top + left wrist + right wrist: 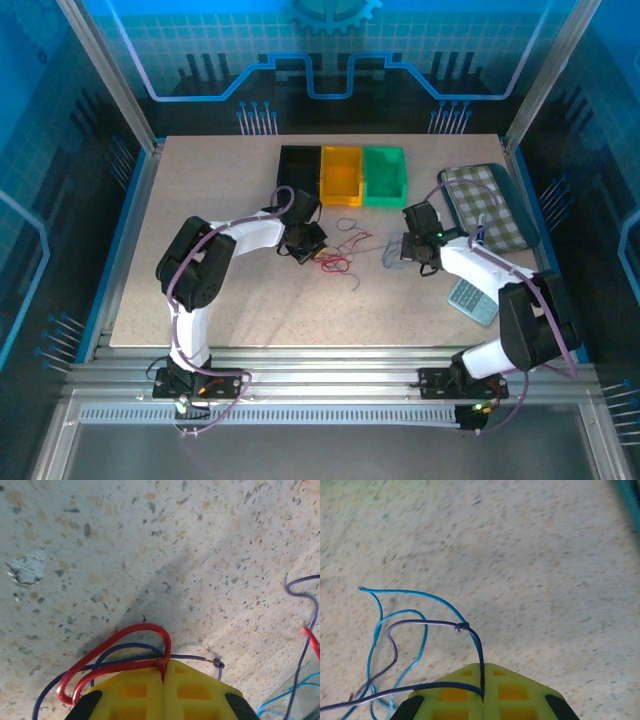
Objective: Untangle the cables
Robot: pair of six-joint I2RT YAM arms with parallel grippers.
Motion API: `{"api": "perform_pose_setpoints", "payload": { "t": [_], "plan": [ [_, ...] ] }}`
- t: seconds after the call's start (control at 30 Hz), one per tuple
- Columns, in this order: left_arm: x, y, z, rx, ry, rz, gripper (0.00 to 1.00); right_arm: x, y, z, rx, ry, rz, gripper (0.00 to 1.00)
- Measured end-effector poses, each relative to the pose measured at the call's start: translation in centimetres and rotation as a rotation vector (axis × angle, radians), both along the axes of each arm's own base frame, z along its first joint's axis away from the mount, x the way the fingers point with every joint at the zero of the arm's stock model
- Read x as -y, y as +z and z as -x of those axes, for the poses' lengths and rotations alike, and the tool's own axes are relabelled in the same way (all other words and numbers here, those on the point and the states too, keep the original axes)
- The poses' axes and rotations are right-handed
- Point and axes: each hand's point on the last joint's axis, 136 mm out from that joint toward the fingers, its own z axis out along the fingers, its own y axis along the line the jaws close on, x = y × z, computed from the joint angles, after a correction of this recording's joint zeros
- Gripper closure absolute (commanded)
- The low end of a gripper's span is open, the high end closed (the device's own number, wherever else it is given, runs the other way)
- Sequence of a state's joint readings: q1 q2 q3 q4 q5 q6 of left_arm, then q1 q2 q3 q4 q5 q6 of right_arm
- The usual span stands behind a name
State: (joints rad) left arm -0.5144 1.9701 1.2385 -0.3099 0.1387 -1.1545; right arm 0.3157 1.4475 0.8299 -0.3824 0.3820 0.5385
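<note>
Near right of the worktop (200,310): a calculator (472,298), well clear of the work.

Mid-worktop: the cables (338,263) lie loosely heaped between the two grippers, roughly centred and about midway between the far edge and the near one.

- Left gripper (164,667): pads pressed together, pinching the red wire (150,626) right at the tips. The wire arches out in a double loop. A blue-purple wire (192,656) runs under that loop and ends in a small knot (217,663).
- Right gripper (483,670): pads likewise pressed together, nipping a dark blue wire (481,655). This wire rises to a tight knot (462,626). A light blue wire (410,593) curls beyond it.

Handling, judged:
- The wires are very thin and light.
- They look springy enough to hold a curve, yet too limp to push.
- The smooth insulation could slip through the pads under a pull.
- A hard tug would probably tighten the knots.
- The better hold is likely close beside a knot or crossing, with one strand in each gripper, drawing apart slowly and low over the surface.

Far edge: black, yellow and green bins (340,172) sit in a row, with a checked pouch (490,205) toward the far right corner.
</note>
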Motion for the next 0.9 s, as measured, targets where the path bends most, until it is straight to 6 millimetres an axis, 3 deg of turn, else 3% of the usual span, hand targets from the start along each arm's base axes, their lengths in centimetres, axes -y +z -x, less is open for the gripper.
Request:
{"api": "perform_pose_setpoints", "payload": {
  "t": [0.17,0.47,0.63,0.67,0.7,0.8,0.9],
  "plan": [
    [-0.5,-0.1,0.1,0.0,0.008,-0.019,1.0,0.8,0.5,-0.4,0.009,0.017,-0.011,1.0],
    [-2.7,0.0,0.6,0.0,0.046,-0.094,1.0,-1.8,1.8,-0.8,0.046,0.143,-0.116,0.99],
    [-4.6,1.8,0.6,0.063,0.001,-0.202,1.0,-4.3,1.2,-0.3,0.037,0.216,-0.181,0.99],
    [-4.7,2.4,0.4,0.085,-0.019,-0.215,0.97,-5.0,1.0,-0.2,0.031,0.234,-0.186,0.99],
    [-4.8,3.3,0.1,0.119,-0.043,-0.228,0.84,-5.7,0.7,0.0,0.023,0.253,-0.189,0.99],
    [-4.2,6.6,-1.1,0.232,-0.12,-0.246,0.6,-7.3,-0.5,0.5,-0.012,0.287,-0.207,0.99],
    [-2.8,10.2,-1.9,0.358,-0.224,-0.252,0.49,-8.0,-1.5,0.8,-0.044,0.293,-0.22,0.99]
  ]
}}
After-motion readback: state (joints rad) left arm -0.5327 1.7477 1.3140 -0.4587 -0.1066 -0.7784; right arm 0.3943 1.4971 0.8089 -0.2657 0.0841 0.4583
